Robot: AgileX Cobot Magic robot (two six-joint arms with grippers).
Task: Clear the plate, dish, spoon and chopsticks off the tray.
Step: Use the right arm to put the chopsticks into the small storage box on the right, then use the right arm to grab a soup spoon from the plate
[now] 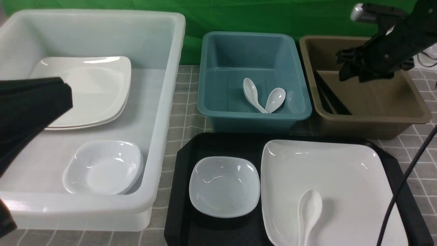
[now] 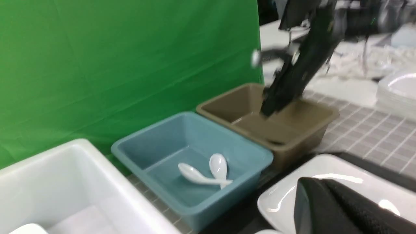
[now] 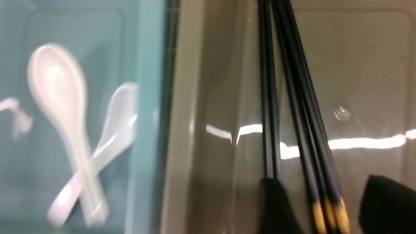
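The black tray (image 1: 180, 191) lies at the front centre. On it sit the small dish (image 1: 223, 186) on the left and the large plate (image 1: 341, 171) on the right, also in the left wrist view (image 2: 328, 167). The white spoon (image 1: 309, 209) lies on the plate. Black chopsticks (image 1: 328, 95) with gold bands lie in the brown bin (image 1: 414, 118); several show in the right wrist view (image 3: 300, 97). My right gripper (image 1: 355, 74) (image 3: 321, 185) hovers open above them, holding nothing. My left gripper (image 1: 66, 94) (image 2: 304, 191) is shut and empty over the white tub.
The translucent white tub (image 1: 164, 112) at the left holds stacked plates (image 1: 92, 92) and a dish (image 1: 102, 167). The teal bin (image 1: 254, 112) behind the tray holds two white spoons (image 1: 264, 97). A black cable (image 1: 406, 177) crosses the tray's right edge.
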